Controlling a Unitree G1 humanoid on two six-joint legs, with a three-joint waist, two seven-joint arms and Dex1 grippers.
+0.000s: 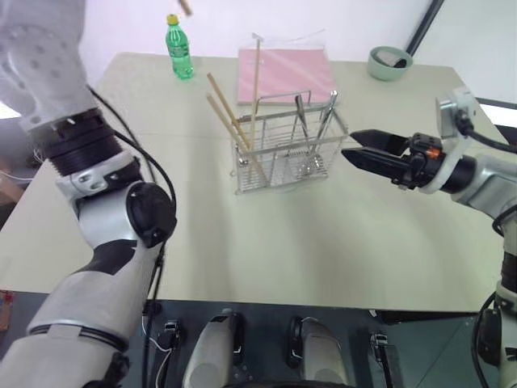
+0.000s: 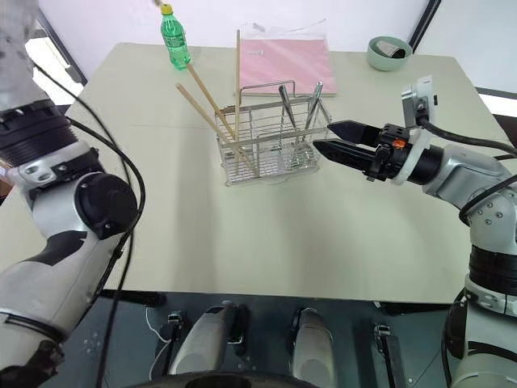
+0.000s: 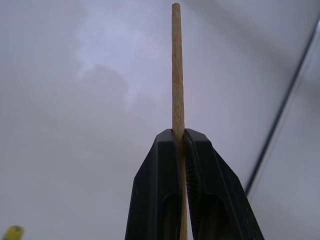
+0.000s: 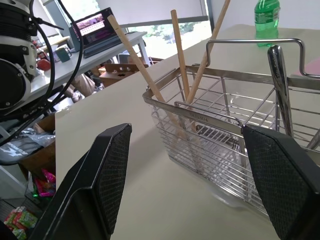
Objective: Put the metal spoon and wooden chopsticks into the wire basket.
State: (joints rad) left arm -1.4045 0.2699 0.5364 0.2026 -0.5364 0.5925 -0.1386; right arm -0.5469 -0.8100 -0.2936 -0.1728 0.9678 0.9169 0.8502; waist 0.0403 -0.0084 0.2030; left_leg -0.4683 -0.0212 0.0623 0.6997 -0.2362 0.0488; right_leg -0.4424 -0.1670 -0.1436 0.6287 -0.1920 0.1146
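Observation:
The wire basket [image 1: 283, 153] stands mid-table. Three wooden chopsticks [image 1: 230, 121] lean in its left end. Two slim metal handles rise from its right end; I take the metal spoon [image 1: 327, 111] for one of them, bowl hidden low. My left gripper [image 3: 179, 132] is raised high and shut on another wooden chopstick [image 3: 176, 75], which sticks out past the fingertips; an end of that stick [image 1: 185, 6] shows above the table's far left. My right gripper [image 1: 355, 147] hovers level just right of the basket, open, with nothing between its fingers [image 4: 112, 165].
A green bottle [image 1: 178, 48] stands at the far left of the table [image 1: 266, 242]. A flat pink pad [image 1: 287, 73] lies behind the basket, and a pale green bowl [image 1: 389, 63] sits at the far right. Bare tabletop lies in front of the basket.

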